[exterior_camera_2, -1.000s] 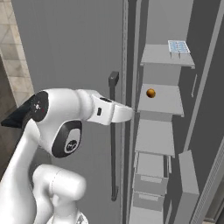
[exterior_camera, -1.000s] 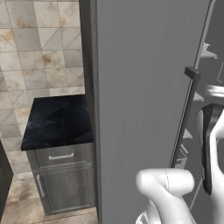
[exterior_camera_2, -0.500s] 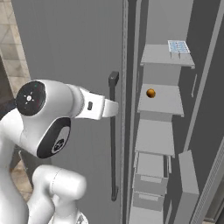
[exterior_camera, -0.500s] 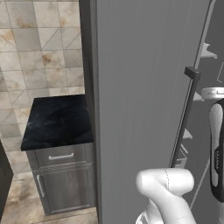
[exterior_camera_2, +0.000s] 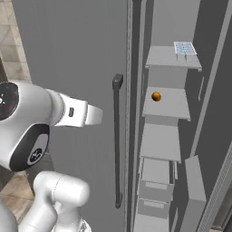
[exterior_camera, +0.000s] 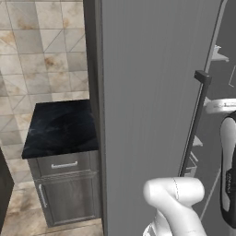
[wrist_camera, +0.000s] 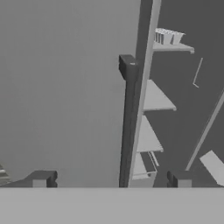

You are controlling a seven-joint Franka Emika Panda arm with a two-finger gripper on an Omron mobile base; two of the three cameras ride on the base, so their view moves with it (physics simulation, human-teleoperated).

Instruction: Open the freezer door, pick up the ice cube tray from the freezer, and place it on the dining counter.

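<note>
Right base view gives us the ice cube tray [exterior_camera_2: 185, 47] first: a pale blue-white grid lying flat on the top light grey shelf [exterior_camera_2: 173, 57] inside the freezer [exterior_camera_2: 181, 136], near that shelf's right end. One shelf down we see a small orange ball [exterior_camera_2: 156, 96], and lower still the drawers of the interior. The neighbouring fridge door [exterior_camera_2: 77, 77] stands closed to the left of the shelves, its brushed grey face turned toward us, and its long dark bar handle [exterior_camera_2: 117, 140] runs vertically close to the door's right edge. In the hand view we look along the gripper [wrist_camera: 111, 179]; its two dark fingertips [wrist_camera: 41, 178] stand wide apart with nothing between them, released, one low in front of the door panel and the other low in front of the open interior, with the handle rising between them further off. The tray shows there too, high on its shelf, well apart from the fingers. In the left base view we find the door's broad face, and to its left a small black-topped drawer cabinet [exterior_camera: 62, 126] against the tiled wall [exterior_camera: 44, 55].
</note>
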